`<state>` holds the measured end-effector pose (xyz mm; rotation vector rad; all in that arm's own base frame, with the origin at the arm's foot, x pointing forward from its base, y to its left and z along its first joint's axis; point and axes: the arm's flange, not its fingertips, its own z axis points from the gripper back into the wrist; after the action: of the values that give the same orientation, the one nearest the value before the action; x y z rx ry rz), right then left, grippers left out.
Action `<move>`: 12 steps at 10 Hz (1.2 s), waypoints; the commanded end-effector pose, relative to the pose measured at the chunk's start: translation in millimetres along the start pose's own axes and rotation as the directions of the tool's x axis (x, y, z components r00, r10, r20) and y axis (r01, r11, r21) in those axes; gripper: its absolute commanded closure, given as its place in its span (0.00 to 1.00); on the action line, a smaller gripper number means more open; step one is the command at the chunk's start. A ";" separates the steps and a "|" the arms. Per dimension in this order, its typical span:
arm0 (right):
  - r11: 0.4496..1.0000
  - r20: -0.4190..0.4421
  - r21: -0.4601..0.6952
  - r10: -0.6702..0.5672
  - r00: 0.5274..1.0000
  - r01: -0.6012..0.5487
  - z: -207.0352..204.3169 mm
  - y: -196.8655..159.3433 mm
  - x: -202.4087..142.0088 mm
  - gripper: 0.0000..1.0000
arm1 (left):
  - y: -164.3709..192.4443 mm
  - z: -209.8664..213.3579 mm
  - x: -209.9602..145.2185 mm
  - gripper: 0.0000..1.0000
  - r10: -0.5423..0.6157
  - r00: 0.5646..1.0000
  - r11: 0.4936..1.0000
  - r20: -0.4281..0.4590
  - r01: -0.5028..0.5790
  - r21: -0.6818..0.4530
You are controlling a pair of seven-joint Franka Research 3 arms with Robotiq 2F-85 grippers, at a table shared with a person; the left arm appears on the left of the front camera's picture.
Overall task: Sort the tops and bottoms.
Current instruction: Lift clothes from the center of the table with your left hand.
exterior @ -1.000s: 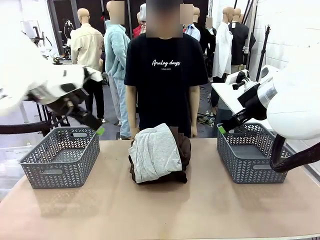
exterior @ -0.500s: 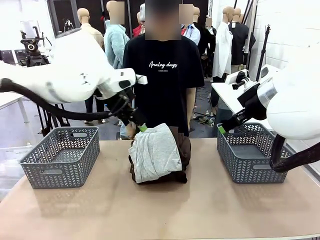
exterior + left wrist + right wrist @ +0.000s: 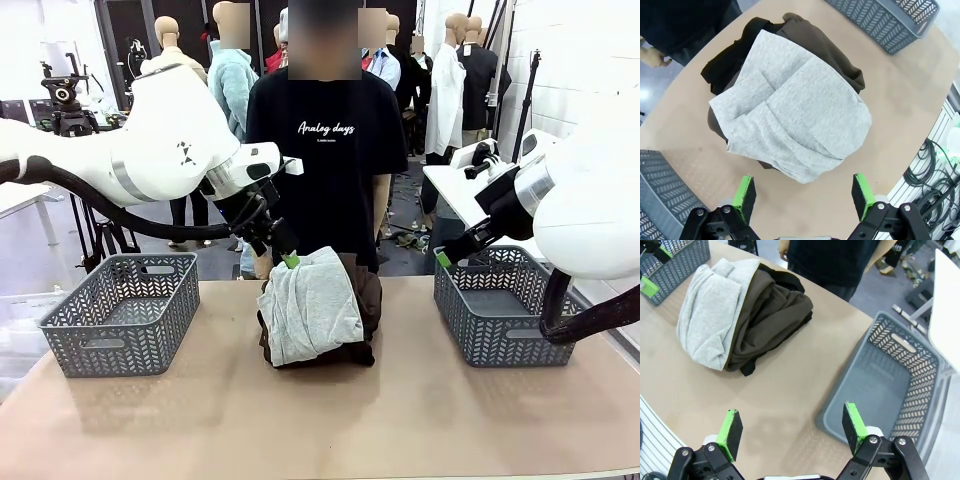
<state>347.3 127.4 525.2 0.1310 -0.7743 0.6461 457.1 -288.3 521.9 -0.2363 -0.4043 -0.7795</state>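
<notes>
At desk (image 3: 200, 420) centre, front view: garment pile (image 3: 315, 310), lt grey on top, dk brown under; left tool (image 3: 288, 258) released, hovering at pile's far-left edge, prob lining up a grab. Left wrist: pile just past spread jaws, untouched. Right wrist: right tool (image 3: 792, 425) released, idle near empty right basket (image 3: 920, 390).

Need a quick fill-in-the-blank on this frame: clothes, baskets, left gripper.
1. The top garment is light ____.
2. Under it lies a dark ____ bundle.
3. The left gripper, above the top garment, has its jaws ____.
4. The left basket and the right basket each hold ____.

Missing words: grey; brown; open; nothing.
</notes>
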 end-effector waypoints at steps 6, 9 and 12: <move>1.000 0.000 0.007 -0.009 1.000 0.009 -0.9 -0.1 -0.3 0.00 | -23.3 -49.6 62.8 0.00 0.220 0.973 0.973 -0.069 -0.214 0.080; 1.000 0.000 0.007 -0.009 1.000 0.009 -0.9 -0.1 -0.3 0.00 | -27.2 -55.0 82.2 0.00 0.304 0.944 0.950 -0.129 -0.290 0.116; 1.000 0.000 0.007 -0.009 1.000 0.009 -0.9 -0.1 -0.3 0.00 | -20.6 -71.7 86.3 0.00 0.351 0.923 0.934 -0.156 -0.334 0.128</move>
<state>347.3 127.4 525.3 0.1303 -0.7747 0.6461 508.3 -376.2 496.6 -0.1625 -0.2267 -0.4559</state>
